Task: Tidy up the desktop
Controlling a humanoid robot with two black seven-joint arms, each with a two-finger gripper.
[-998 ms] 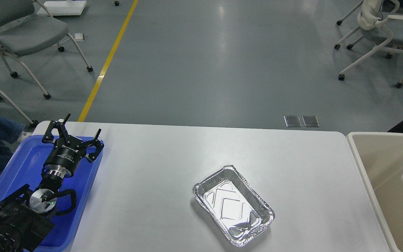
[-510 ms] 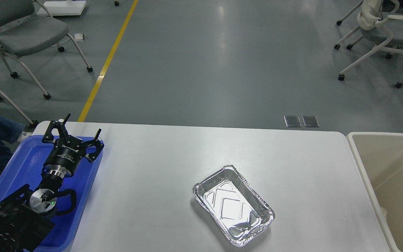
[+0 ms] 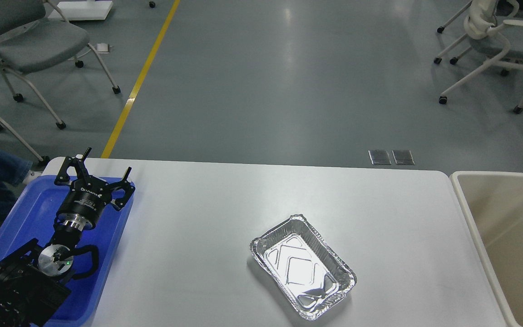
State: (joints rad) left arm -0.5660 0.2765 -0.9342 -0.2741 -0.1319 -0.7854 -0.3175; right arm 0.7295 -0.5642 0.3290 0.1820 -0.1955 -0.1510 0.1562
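One shiny rectangular aluminium foil tray (image 3: 303, 266) is seen lying on the large white rectangular worktop with rounded corners (image 3: 207, 218), which fills the lower part of the head view from the left side across to the right. The foil tray is taken as landmark: it sits right of the worktop's middle, toward the near edge, turned at a slant to the worktop's edges, and nothing is visible inside it beyond reflections.

Well to the left of the foil tray, a blue plastic tray with a raised rim (image 3: 34, 200) is noted at the worktop's left end. The black left gripper (image 3: 94, 170) is held above the far part of that blue tray, its two fingers spread apart with nothing between them. Its arm is seen running back toward the lower left corner of the view.

Well to the right of the foil tray, a beige rectangular bin (image 3: 470, 213) is recorded just beside the worktop's right end; its near long wall runs alongside the worktop edge. The bin's visible interior shows only bare walls and floor.

The right gripper is not seen in the view.

Beyond the worktop, far behind the foil tray, a grey floor with a yellow painted line (image 3: 139, 81) is noted.
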